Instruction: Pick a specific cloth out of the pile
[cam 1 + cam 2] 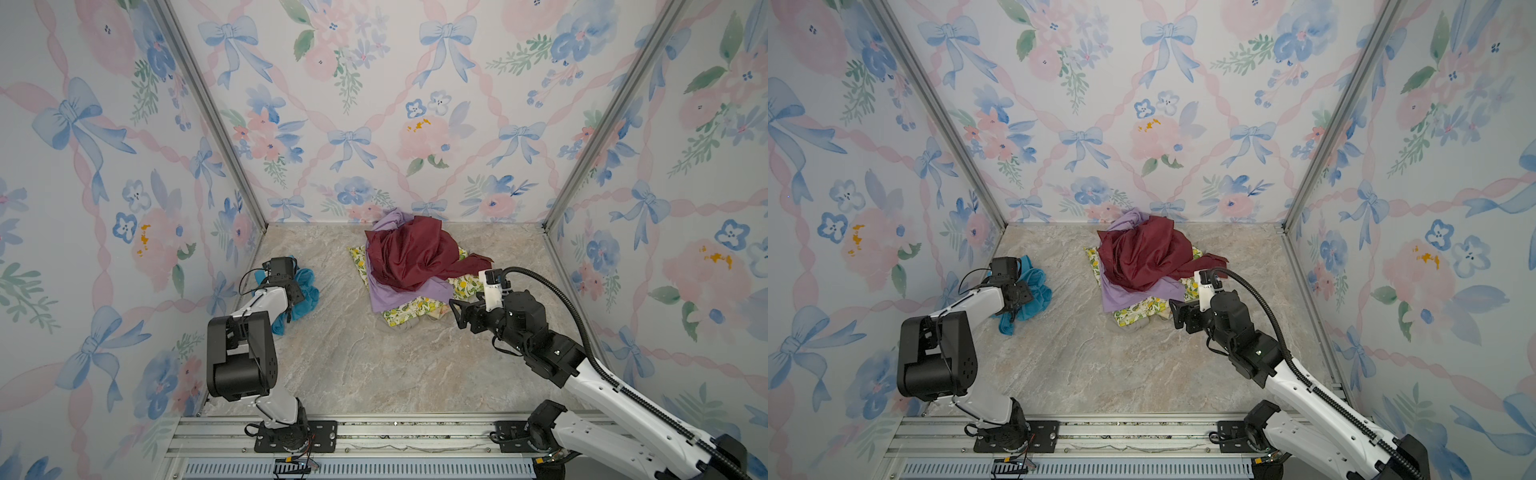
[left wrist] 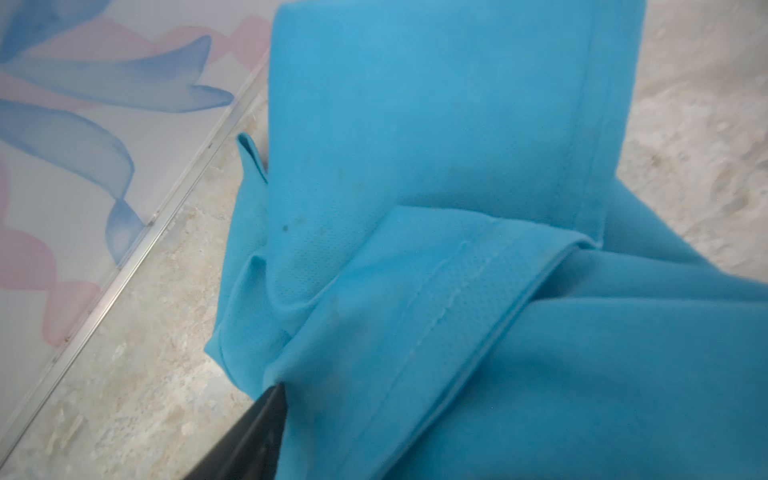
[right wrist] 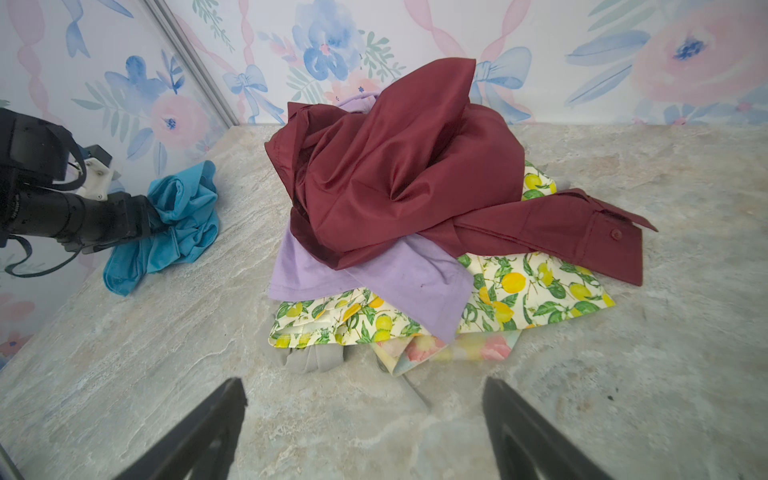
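Observation:
The turquoise cloth (image 1: 306,286) (image 1: 1038,286) lies crumpled on the marble floor at the left, apart from the pile (image 1: 409,257) (image 1: 1142,257). It fills the left wrist view (image 2: 457,199). My left gripper (image 1: 294,300) (image 1: 1017,304) is pushed into the cloth, jaws apart. One black finger (image 2: 266,419) shows beside the fabric and the other is hidden under it. My right gripper (image 1: 454,306) (image 1: 1173,311) (image 3: 363,395) stands open over bare floor just in front of the pile (image 3: 399,187), holding nothing.
The pile has a dark maroon shirt (image 3: 415,166) on top, a lavender cloth (image 3: 374,274) under it and a lemon-print fabric (image 3: 540,291) below that, with grey and pink floral cloths at the bottom, near the back wall. Flowered walls (image 1: 124,208) close in the left, back and right.

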`<state>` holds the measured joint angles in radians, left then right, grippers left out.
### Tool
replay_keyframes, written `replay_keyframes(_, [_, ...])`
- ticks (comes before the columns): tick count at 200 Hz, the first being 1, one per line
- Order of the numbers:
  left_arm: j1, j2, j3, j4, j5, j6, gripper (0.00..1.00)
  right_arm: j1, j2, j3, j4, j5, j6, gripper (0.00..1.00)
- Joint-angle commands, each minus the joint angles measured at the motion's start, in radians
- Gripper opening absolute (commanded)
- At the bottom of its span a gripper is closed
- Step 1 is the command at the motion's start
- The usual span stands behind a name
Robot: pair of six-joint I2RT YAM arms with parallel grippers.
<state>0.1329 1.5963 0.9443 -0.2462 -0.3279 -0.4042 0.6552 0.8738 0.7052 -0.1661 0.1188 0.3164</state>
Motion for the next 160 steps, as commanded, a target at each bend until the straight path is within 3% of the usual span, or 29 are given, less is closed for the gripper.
replay_keyframes(1, [-0.036,-0.087,0.036,-0.028,-0.017,0.005,0.81,-0.010,-0.007,0.051,-0.035,-0.022,-0.023,0.92])
replay_keyframes(14, [-0.054,-0.125,0.037,-0.031,-0.012,0.013,0.92,-0.011,-0.010,0.057,-0.042,-0.025,-0.026,0.93])
replay_keyframes(38, [-0.077,-0.200,0.025,-0.029,-0.008,0.023,0.98,-0.011,-0.027,0.057,-0.049,-0.024,-0.027,0.93])
replay_keyframes(83, [-0.144,-0.375,-0.029,0.060,0.043,0.101,0.98,-0.018,-0.064,0.075,-0.092,0.013,-0.069,0.95])
replay_keyframes(103, [-0.193,-0.487,-0.120,0.197,0.008,0.113,0.98,-0.060,-0.083,0.076,-0.114,0.027,-0.106,0.98])
replay_keyframes(136, [-0.213,-0.672,-0.399,0.552,0.084,0.122,0.98,-0.187,-0.137,0.005,-0.082,0.051,-0.146,0.97])
replay_keyframes(160, [-0.213,-0.710,-0.578,0.771,0.079,0.122,0.98,-0.256,-0.187,-0.113,0.034,0.147,-0.190,0.97])
